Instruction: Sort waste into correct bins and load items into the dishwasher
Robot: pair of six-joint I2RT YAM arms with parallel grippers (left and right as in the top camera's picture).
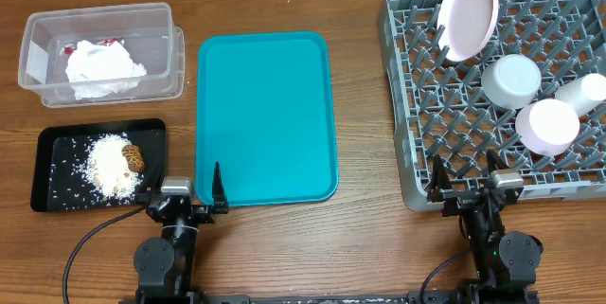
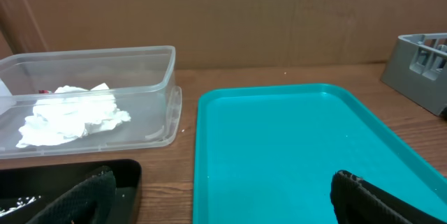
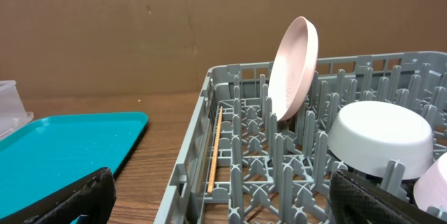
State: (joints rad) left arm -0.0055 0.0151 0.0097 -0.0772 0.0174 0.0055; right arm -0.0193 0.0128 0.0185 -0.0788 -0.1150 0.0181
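Bright, even light from above; shadows short and soft. Mild sheen on teal tray (image 1: 265,115). Overhead sharp; wrist views soften nearest.

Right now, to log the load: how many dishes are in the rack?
4: pink plate upright at the back, white bowl in the middle, pale bowl nearer the front, cup at the right edge. Others may be off-frame.

A wooden table (image 1: 360,247) lies under my left gripper (image 2: 223,206), mid-brown, its grain running side to side. Ahead of that gripper, past the table's far edge, a plain brown board wall (image 2: 279,15) stands upright, with a faint vertical seam. Ahead of my right gripper (image 3: 223,206) I see the same wall. The light is soft and even.
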